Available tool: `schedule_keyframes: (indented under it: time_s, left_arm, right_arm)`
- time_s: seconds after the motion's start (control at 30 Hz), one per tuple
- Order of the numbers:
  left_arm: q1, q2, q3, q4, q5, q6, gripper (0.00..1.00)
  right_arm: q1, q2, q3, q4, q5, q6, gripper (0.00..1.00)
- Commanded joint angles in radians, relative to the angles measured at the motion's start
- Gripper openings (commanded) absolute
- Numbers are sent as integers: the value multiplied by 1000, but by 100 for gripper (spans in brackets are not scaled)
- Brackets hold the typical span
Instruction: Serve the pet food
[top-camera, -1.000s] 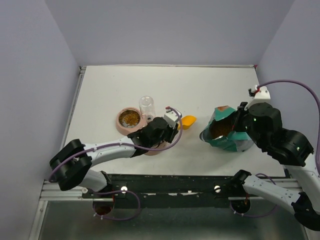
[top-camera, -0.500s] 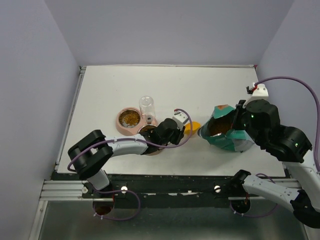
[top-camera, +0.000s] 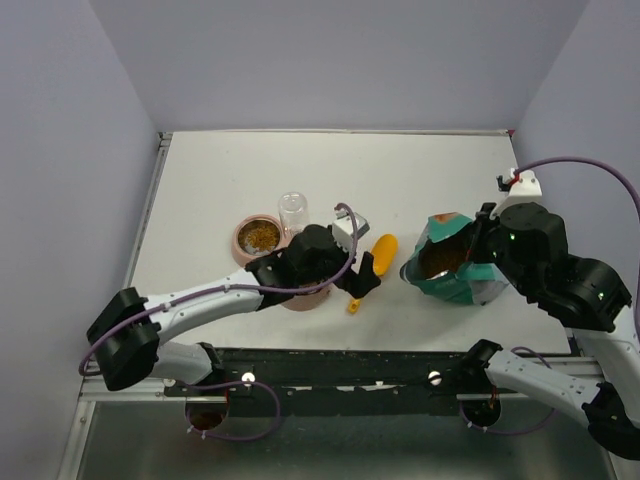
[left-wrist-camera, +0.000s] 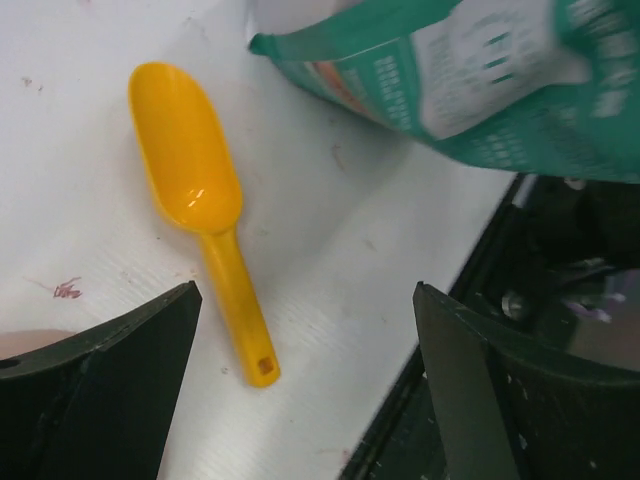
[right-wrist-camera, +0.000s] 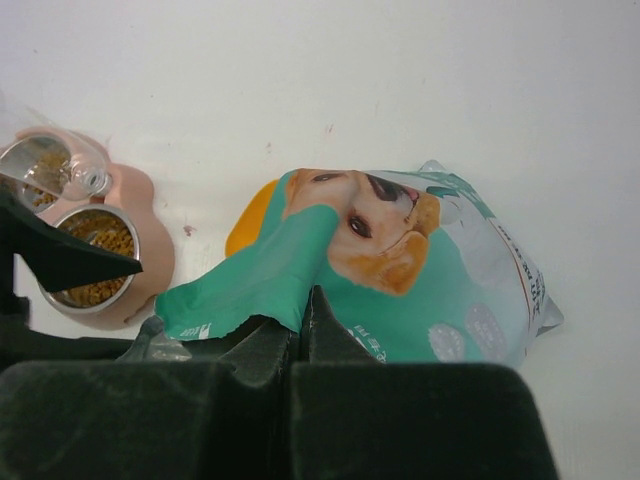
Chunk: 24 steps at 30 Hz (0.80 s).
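The yellow scoop (left-wrist-camera: 195, 190) lies empty on the table, its handle (left-wrist-camera: 240, 320) pointing toward me. My left gripper (left-wrist-camera: 305, 385) hovers over the handle end, open wide, touching nothing; in the top view the left gripper (top-camera: 362, 278) is beside the scoop (top-camera: 378, 252). Pet food (top-camera: 260, 236) fills a steel bowl in the pink feeder (right-wrist-camera: 150, 255), and more shows inside the teal bag (top-camera: 455, 268). My right gripper (right-wrist-camera: 303, 300) is shut on the bag's torn top edge (right-wrist-camera: 260, 275), holding the mouth open.
A clear water bottle (top-camera: 293, 212) stands on the feeder behind the bowl. The feeder's second bowl is hidden under my left arm. The black rail (top-camera: 350, 365) runs along the table's near edge, close to the scoop handle.
My left gripper has opened and let go of the scoop, which now lies on the table left of the bag. The left arm has drawn back slightly; the right holds still.
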Motion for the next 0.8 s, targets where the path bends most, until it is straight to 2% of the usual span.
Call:
schedule_keyframes:
  time_s: [0.0,0.17,0.27,0.4,0.5,0.67,0.77]
  left_arm:
    - [42,-105,267,-254,244,-75,93]
    - [66,-77,559,-479,427,-75,93]
    - [66,-13,676,-579,433,-76,95]
    - [63,85,781,-641,421,-62,95]
    - [51,156,860,-693,421,-15,89]
    - [-9,292,1030,-842,360,74,85]
    - [-13,354,1098,-909,259,79,74]
  right_arm:
    - [7,-23,20,140,-43,-27,0]
    - [7,-17,12,143,-80,-38,0]
    - [5,-7,15,152,-102,-49,0]
    - [7,9,35,164,-116,-64,0]
    - [7,18,51,166,-119,-73,0]
    - [7,39,83,163,-134,-98,0]
    - [7,39,86,164,-134,-105,0]
